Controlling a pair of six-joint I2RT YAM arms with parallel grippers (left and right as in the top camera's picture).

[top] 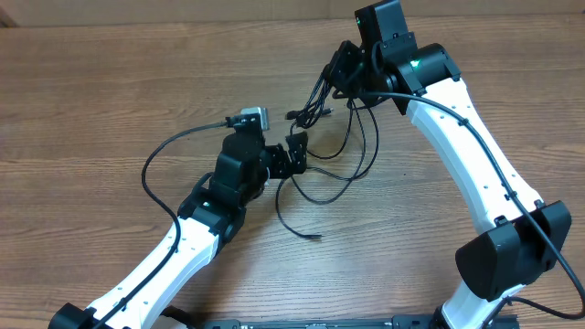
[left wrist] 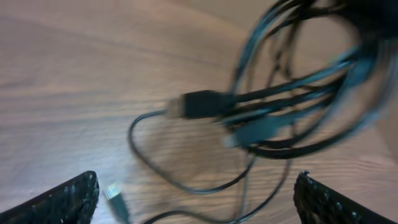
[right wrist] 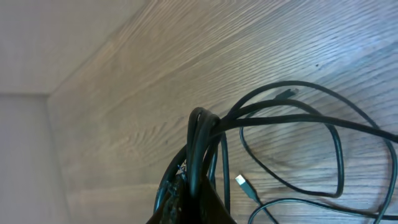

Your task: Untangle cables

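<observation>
In the upper middle of the overhead view, the right gripper (top: 347, 80) has its jaws clamped on a bunch of the cables (top: 319, 97). Strands trail from there down to loose loops on the wooden surface (top: 110, 82) at centre frame. The left gripper (top: 297, 153), just beside those loops, has its jaws wide apart and grips nothing. In the left wrist view a plug (left wrist: 198, 104) shows, blurred.
</observation>
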